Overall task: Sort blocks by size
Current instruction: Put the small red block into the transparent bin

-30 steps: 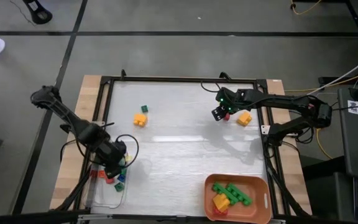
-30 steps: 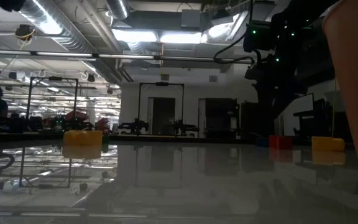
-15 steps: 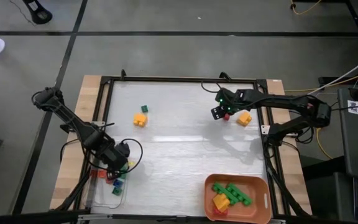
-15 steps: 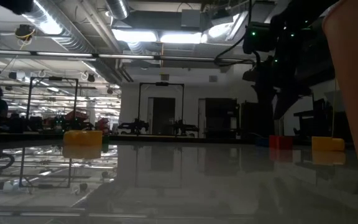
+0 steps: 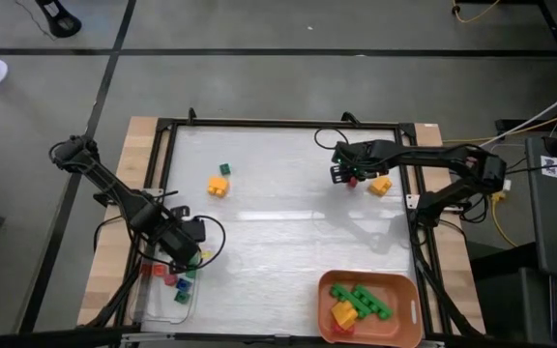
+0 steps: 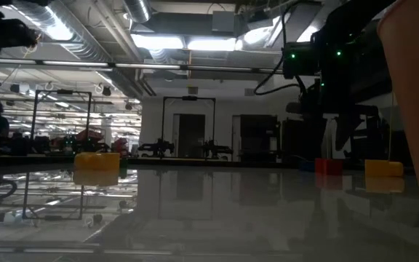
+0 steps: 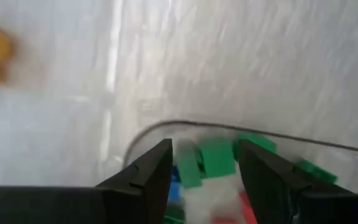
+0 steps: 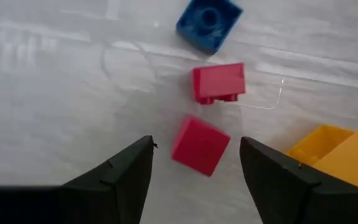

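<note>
Two dark arms work over a pale, glossy table point(image 5: 278, 222) framed in black rails, its wooden edges showing at either side, on a grey floor crossed by dark seams. The left pincer point(image 5: 190, 253) hangs at the near left over a clear tray point(image 5: 153, 311) holding small green, red and blue blocks point(image 5: 177, 282); its fingers stand partly apart with nothing between them, a green block point(image 7: 216, 158) showing in the gap below. The right pincer point(image 5: 341, 175) hovers at the far right, spread wide and empty, over a red cube point(image 8: 199, 145). Beside that cube lie a second red brick point(image 8: 219, 83), a blue brick point(image 8: 209, 22) and a yellow brick point(image 5: 380, 184), all apart from one another. Farther left on the table sit a yellow block point(image 5: 219, 186) and a small green cube point(image 5: 224, 169), close together. An orange bin point(image 5: 409, 290) at the near right holds longer green bricks point(image 5: 364, 302) with a yellow one. From table height the surface mirrors bright ceiling strip lights point(image 6: 188, 44), and beyond stretches a dim workshop hall with ducts overhead and dark frames along the back.
</note>
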Available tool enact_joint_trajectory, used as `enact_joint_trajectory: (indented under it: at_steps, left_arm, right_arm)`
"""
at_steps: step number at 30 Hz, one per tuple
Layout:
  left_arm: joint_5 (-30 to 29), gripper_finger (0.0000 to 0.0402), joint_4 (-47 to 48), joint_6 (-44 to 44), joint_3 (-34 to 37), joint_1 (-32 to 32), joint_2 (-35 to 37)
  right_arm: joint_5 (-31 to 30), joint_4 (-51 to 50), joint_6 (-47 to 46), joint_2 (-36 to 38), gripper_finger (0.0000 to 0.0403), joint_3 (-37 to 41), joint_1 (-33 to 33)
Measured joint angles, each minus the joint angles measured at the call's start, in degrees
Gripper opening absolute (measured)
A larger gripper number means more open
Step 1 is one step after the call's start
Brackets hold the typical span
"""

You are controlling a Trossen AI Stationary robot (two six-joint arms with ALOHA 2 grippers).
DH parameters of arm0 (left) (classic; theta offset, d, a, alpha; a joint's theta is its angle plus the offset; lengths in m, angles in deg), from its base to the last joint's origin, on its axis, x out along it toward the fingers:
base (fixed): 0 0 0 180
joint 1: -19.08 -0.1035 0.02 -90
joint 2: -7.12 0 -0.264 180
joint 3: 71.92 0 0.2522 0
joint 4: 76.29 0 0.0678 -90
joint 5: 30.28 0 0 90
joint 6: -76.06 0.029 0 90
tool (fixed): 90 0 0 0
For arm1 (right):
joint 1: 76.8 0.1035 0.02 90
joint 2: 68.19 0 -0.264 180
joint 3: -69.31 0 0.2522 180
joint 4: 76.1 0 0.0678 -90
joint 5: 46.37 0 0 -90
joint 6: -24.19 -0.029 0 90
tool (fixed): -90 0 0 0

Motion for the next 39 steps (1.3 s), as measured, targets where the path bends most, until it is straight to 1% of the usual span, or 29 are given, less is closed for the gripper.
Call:
enact_joint_trajectory:
  at_steps: [6,10,24,28,35,39]
  left_arm:
    - [-3.71,0.0168,-0.09,1.83,0.0,0.0,0.02]
    - [-6.09,0.0168,-1.14,1.83,0.0,0.0,0.02]
    - [-6.74,0.0169,-1.87,1.81,0.0,0.0,0.02]
    - [-6.74,0.0169,-3.02,1.69,0.0,0.0,0.02]
    - [-6.81,0.0169,-3.07,1.64,0.0,0.0,0.02]
    - [-7.18,0.0169,-5.31,0.17,0.0,0.0,0.02]
  right_arm:
    - [0.57,-0.57,-3.52,-1.61,0.0239,0.0,0.0]
    - [0.74,-0.41,-3.66,-3.58,0.0239,0.0,0.0]
    - [0.76,-0.17,-4.23,-8.67,0.0237,0.0,-0.07]
    - [0.71,0.11,-4.07,-9.57,0.0211,0.0,-0.07]
    - [0.73,1.63,-1.07,-10.1,0.0132,-0.04,-0.04]
    - [2.48,2.57,1.76,-10.05,0.0131,-0.07,-0.04]
